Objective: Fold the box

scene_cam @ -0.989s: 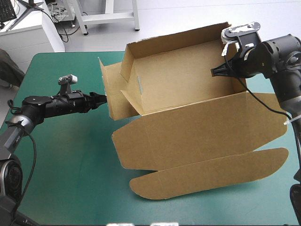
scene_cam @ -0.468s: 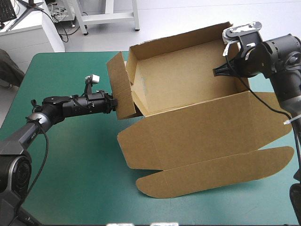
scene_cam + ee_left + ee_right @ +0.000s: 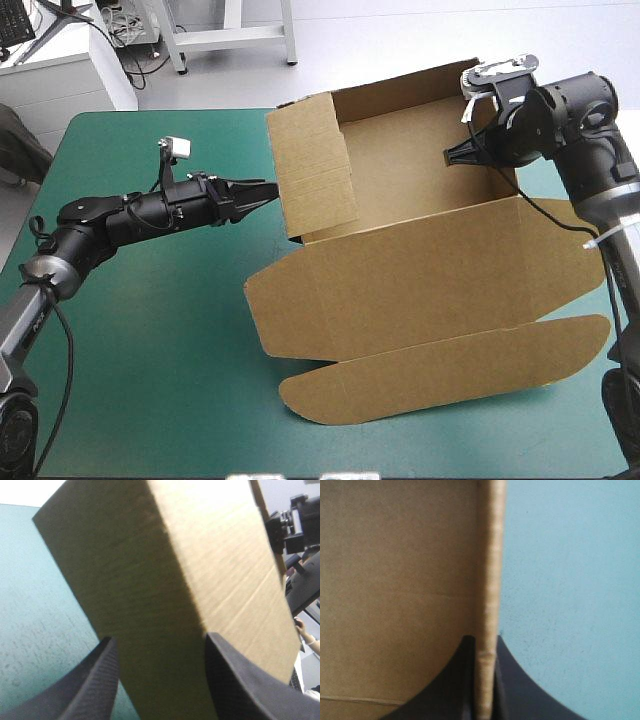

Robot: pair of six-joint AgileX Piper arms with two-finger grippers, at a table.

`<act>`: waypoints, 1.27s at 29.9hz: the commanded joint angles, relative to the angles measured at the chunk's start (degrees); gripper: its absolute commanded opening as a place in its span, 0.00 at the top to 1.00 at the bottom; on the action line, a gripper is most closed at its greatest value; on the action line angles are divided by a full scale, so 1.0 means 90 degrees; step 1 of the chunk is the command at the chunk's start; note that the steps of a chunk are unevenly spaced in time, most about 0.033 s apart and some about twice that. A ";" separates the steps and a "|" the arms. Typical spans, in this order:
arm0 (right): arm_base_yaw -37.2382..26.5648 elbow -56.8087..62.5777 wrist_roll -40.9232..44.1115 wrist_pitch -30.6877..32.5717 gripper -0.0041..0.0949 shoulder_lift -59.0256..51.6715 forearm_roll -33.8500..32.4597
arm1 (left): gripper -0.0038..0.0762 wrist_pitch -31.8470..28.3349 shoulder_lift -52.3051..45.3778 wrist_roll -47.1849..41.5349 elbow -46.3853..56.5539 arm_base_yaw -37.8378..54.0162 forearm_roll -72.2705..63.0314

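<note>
The brown box (image 3: 420, 270) stands as an open tray at the table's far right, with its lid lying flat toward the front. Its left end wall (image 3: 315, 165) stands upright. My left gripper (image 3: 268, 189) is open, just left of that wall, fingertips at its outer face. In the left wrist view the wall (image 3: 165, 570) fills the space ahead of and between the open gripper (image 3: 157, 637). My right gripper (image 3: 450, 157) reaches into the tray and is shut on the right wall's top edge. In the right wrist view the board's edge (image 3: 489, 580) runs between the gripper (image 3: 486, 647).
The lid panel and its rounded tuck flap (image 3: 450, 375) lie flat, reaching toward the table's front and right edges. Bare teal-green cover (image 3: 150, 330) shows to the left and front left of the box.
The box's left end flap, splayed outward earlier, now is folded inward over the tray. My left gripper pushed in to it. The right gripper kept its hold.
</note>
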 commanded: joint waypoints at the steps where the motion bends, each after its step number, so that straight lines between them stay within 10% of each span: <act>1: -0.0023 -0.0185 0.0000 0.0051 0.98 -0.0245 -0.0011 | 0.48 0.0349 -0.0272 0.0011 -0.0200 -0.0029 -0.0763; 16: 0.0094 -0.0185 -0.0091 -0.0088 0.98 -0.0245 0.0282 | 0.46 -0.0242 -0.0272 -0.0741 -0.0435 -0.0281 -0.0536; 27: 0.0694 -0.0185 0.0068 -0.0396 0.98 -0.0130 0.0252 | 0.46 -0.2331 -0.0272 -0.3330 -0.1595 -0.1343 0.2584; 38: 0.1235 -0.0185 0.0440 -0.0873 0.98 -0.0088 0.0277 | 0.51 -0.2440 -0.0246 -0.6158 -0.2130 -0.1604 0.5913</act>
